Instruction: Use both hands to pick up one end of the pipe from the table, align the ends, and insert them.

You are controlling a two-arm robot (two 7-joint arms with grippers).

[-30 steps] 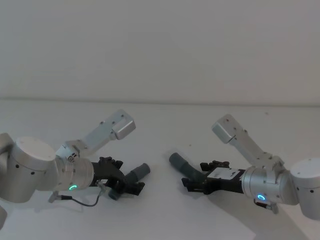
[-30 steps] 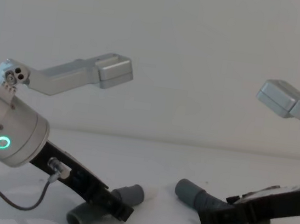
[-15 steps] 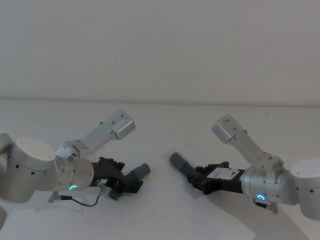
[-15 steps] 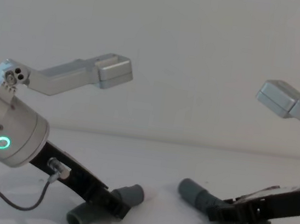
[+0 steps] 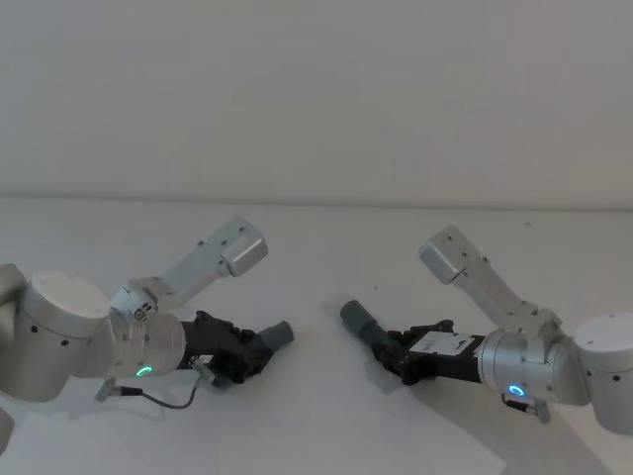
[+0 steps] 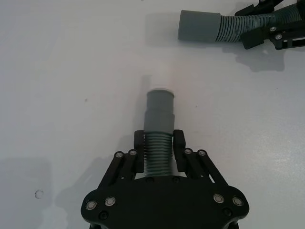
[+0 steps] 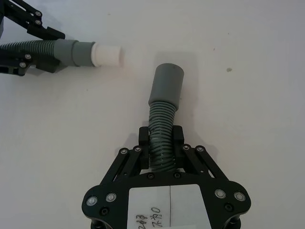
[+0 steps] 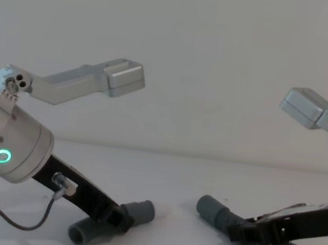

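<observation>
Two dark grey ribbed pipe pieces lie low over the white table, their ends facing each other across a gap. My left gripper is shut on the ribbed body of the left piece. Its grey cuff ends in a white tip. My right gripper is shut on the ribbed body of the right piece, behind its smooth grey cuff. In the chest view the two cuffs point inward and slightly upward.
Both silver arms reach in from the sides, with elbow links raised above the table. A thin black cable hangs under the left wrist. A pale grey wall stands behind the table's far edge.
Both grippers have gone from open around the pipe pieces to shut on them. The left piece's cuff has shifted slightly toward the gripper.
</observation>
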